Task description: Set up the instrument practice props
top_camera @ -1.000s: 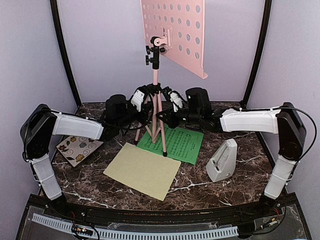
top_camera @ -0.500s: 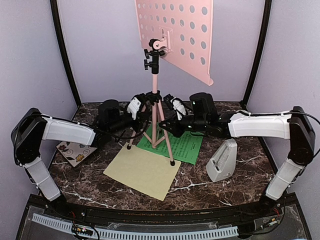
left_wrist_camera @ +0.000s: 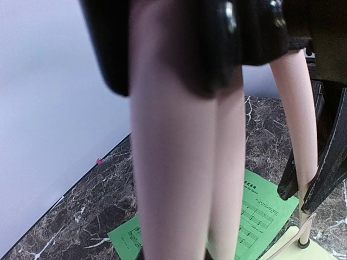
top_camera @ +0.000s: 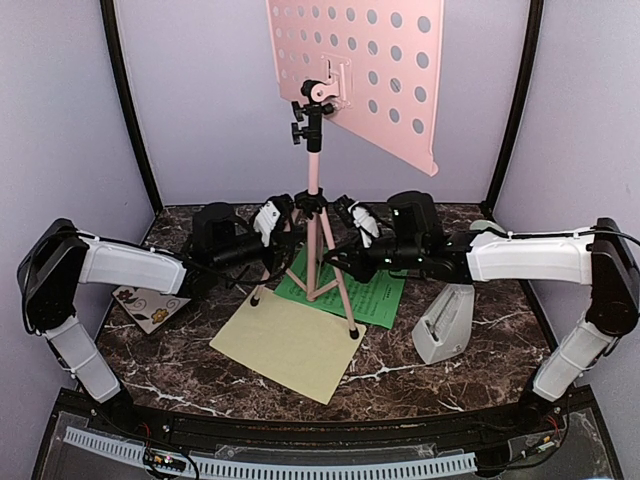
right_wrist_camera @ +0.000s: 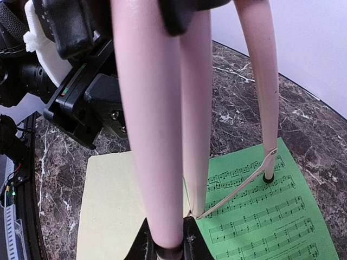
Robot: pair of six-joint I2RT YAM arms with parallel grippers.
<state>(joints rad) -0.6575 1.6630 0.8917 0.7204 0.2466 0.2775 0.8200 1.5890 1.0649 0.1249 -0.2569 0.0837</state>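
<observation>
The pink music stand (top_camera: 313, 215) stands on its tripod at mid-table, its perforated desk (top_camera: 372, 72) high at the back. My left gripper (top_camera: 271, 222) is shut on the stand's left leg (left_wrist_camera: 173, 162). My right gripper (top_camera: 356, 224) is shut on the right leg (right_wrist_camera: 157, 135), its fingers (right_wrist_camera: 191, 244) tight against it. The green music sheet (top_camera: 378, 291) lies flat under the tripod and also shows in the right wrist view (right_wrist_camera: 260, 216). The pale yellow music sheet (top_camera: 288, 343) lies in front, with one tripod foot at its right edge. The grey metronome (top_camera: 445, 323) stands to the right.
A floral tile (top_camera: 150, 302) lies at the left under my left arm. A small pale green bowl (top_camera: 484, 227) peeks out behind my right arm. The enclosure's back and side walls stand close around the marble table (top_camera: 420, 385).
The stand has opened wider at the legs, its desk shifting right and its feet spreading toward the front. Both grippers have moved with the legs they hold.
</observation>
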